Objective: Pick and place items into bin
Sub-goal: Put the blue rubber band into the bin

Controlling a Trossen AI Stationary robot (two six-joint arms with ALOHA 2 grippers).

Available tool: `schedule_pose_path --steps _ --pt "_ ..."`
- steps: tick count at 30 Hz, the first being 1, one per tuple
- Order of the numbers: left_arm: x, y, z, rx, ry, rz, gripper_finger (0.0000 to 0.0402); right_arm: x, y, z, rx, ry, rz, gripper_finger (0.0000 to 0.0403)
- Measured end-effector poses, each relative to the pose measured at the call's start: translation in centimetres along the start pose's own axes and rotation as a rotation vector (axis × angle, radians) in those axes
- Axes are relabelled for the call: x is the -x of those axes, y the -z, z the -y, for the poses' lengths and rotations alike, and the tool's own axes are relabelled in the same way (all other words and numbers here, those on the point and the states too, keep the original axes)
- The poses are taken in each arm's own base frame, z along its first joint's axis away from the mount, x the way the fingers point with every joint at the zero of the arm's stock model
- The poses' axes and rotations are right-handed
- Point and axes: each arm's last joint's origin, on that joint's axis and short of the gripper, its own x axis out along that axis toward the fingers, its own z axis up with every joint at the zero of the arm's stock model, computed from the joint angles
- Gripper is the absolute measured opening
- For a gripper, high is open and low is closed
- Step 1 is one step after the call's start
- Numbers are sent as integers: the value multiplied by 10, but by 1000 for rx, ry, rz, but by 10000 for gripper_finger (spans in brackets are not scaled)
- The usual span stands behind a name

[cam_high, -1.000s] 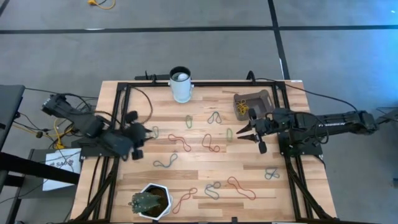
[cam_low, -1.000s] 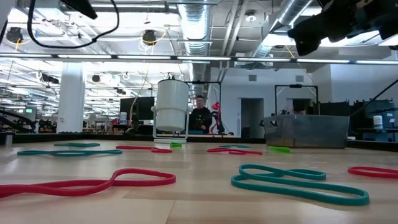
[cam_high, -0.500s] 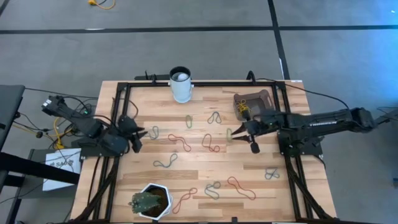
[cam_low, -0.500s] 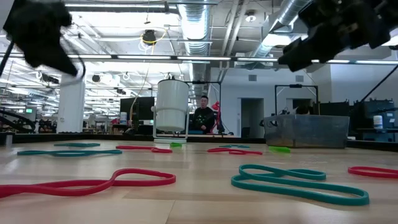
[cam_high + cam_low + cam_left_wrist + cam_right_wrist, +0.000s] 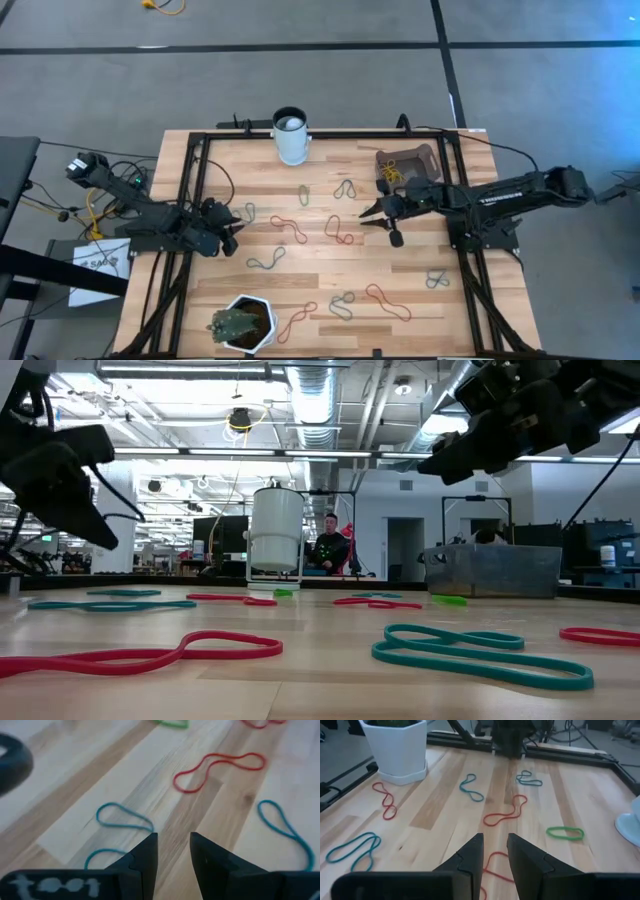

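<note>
Shifted since the earlier frame: right jaws (image 5: pixel 372 214) now farther toward mid-surface, away from bin (image 5: pixel 405 165); left jaws (image 5: pixel 233 227) moved slightly inward over surface (image 5: pixel 460 300); bands unmoved. Right jaws parted by a narrow gap, nothing between them; red band (image 5: pixel 506 812) and green band (image 5: pixel 564 833) ahead of the tips; white plant pot (image 5: pixel 396 747) well beyond. Left jaws likewise narrowly parted, holding nothing; teal band (image 5: pixel 122 818) just beside one tip, red loop (image 5: pixel 216 769) ahead. Bin behind right jaws, near the arm, yellowish bands inside. White cup (image 5: pixel 290 134) at far edge.
</note>
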Motion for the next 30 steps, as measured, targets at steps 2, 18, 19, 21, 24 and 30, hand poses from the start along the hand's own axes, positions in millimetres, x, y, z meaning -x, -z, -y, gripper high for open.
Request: schedule_pose_path --steps 2,18,19,21,24,30 --pt "-3 3 -1 13 -9 -6 103 -2 0 0 2 2 9 82" --pt "-27 11 -13 49 -23 45 103 -1 -1 1 71 3 15 82" --pt "-28 11 -14 54 -24 38 103 -1 -1 1 71 3 15 82" --pt "-29 10 -15 65 -24 28 103 -1 -1 1 71 3 15 82" --pt "-30 9 -16 69 -17 11 103 -1 -1 1 71 3 15 82" --pt "-30 8 -15 53 0 7 103 -1 -1 1 71 3 15 82"
